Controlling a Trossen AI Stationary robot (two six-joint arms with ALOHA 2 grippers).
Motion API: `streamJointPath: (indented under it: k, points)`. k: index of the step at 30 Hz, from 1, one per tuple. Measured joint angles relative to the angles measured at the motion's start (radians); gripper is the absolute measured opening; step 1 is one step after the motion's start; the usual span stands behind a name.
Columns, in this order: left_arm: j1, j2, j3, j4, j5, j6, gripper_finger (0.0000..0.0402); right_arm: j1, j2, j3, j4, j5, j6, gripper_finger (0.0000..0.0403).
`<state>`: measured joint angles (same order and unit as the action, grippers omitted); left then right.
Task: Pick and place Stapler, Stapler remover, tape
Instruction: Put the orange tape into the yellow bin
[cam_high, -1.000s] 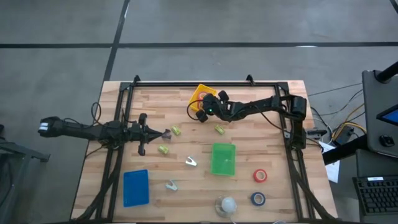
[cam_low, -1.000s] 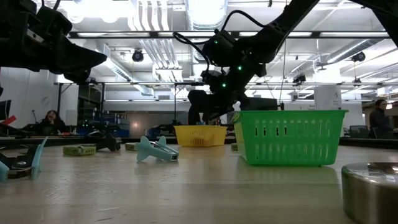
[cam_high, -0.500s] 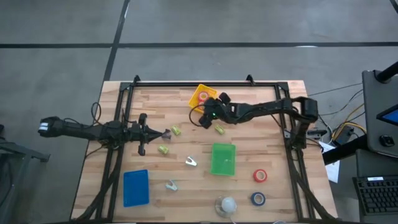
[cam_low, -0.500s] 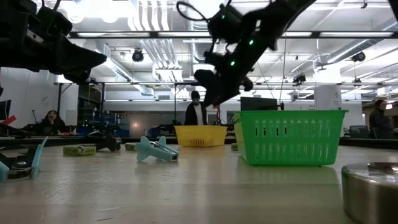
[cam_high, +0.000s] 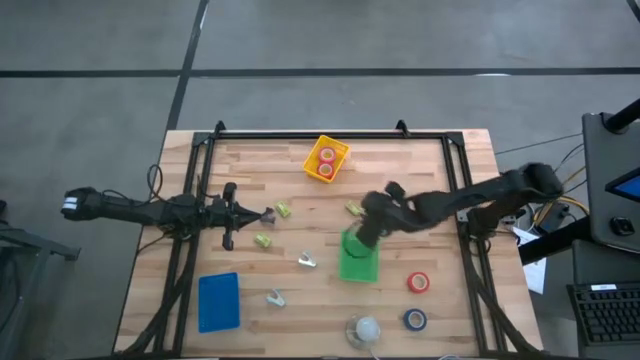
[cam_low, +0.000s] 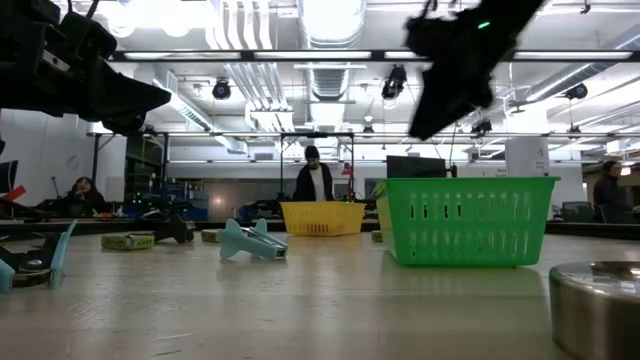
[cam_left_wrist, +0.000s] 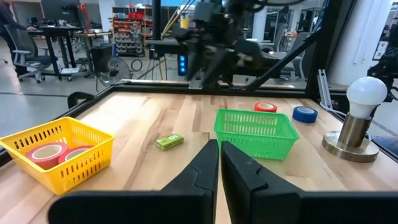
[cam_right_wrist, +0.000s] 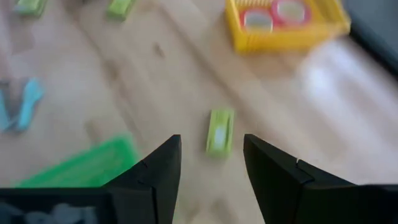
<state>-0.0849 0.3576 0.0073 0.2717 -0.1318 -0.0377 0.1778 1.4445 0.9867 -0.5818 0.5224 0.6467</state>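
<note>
Moved away from the yellow basket (cam_high: 326, 159) and now over the green basket (cam_high: 359, 262): right claw (cam_right_wrist: 211, 163), open and empty. Two red tape rolls (cam_high: 326, 161) dropped in yellow; one red roll (cam_high: 418, 283) and the blue roll (cam_high: 415, 320) still on the bench (cam_high: 420, 180). Left claw (cam_left_wrist: 219, 163) shut, waiting far off.

The surface (cam_high: 420, 180) is pale wood in plank stripes, framed by a black rail (cam_high: 310, 135), over a grey floor (cam_high: 100, 40). A yellow bin (cam_high: 326, 160) with slotted walls holds two red tape rolls (cam_high: 326, 155); another red roll (cam_high: 418, 283) and a dark blue roll (cam_high: 415, 319) lie on bare wood. The green bin (cam_high: 358, 262) has slotted walls too, and the third bin (cam_high: 219, 301) is plain blue. Three staplers (cam_high: 283, 210) are lime green. Two staple removers (cam_high: 307, 260) are pale teal. A white bulb (cam_left_wrist: 367, 94) sits on a silver metal base (cam_left_wrist: 348, 138). Both arms are black, as are the left gripper (cam_left_wrist: 217, 163) and right gripper (cam_right_wrist: 211, 168).
</note>
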Motion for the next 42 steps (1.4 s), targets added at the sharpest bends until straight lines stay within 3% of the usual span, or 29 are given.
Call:
streamJointPath:
  k: [10, 17, 34, 42]
  points:
    - [0.000, 0.000, 0.000, -0.004, 0.000, 0.000, 0.0023, 0.192, -0.233, -0.234, -0.043, -0.256, 0.383, 0.0149]
    - [0.000, 0.000, 0.000, -0.012, 0.000, 0.000, 0.0023, 0.291, -0.281, -0.350, -0.043, -0.322, 0.605, 0.0145]
    - [0.000, 0.000, 0.000, -0.021, 0.000, 0.000, 0.0023, 0.493, -0.255, -0.366, -0.074, -0.445, 0.738, 0.0225]
    - [0.000, 0.000, 0.000, -0.021, 0.000, 0.000, 0.0023, 0.532, -0.194, -0.366, -0.100, -0.453, 0.792, 0.0224]
